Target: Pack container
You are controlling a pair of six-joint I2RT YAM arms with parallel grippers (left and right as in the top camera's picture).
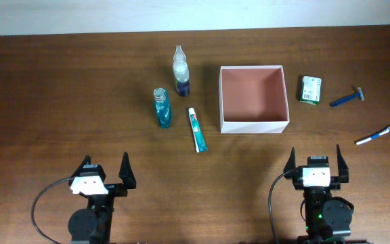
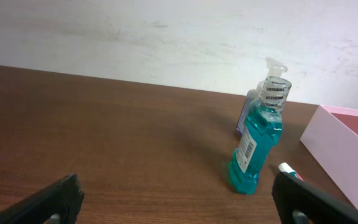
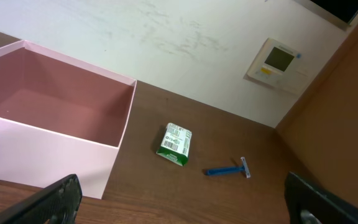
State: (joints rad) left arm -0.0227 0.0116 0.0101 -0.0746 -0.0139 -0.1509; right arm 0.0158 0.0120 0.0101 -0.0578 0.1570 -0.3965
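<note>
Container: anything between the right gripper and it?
Nothing visible. Only bare table lies between the open right gripper and the container's near wall. The green packet, razor and toothbrush lie off to the container's right, clear of that line.

The left tool (image 2: 176,186) has its jaws spread wide and empty above the brown tabletop (image 2: 104,137). A blue mouthwash bottle (image 2: 257,146) stands upright ahead, with a spray bottle (image 2: 246,115) just behind it. A toothpaste tube (image 2: 288,169) tip lies between the mouthwash bottle and the container (image 2: 340,155) at right.
</note>
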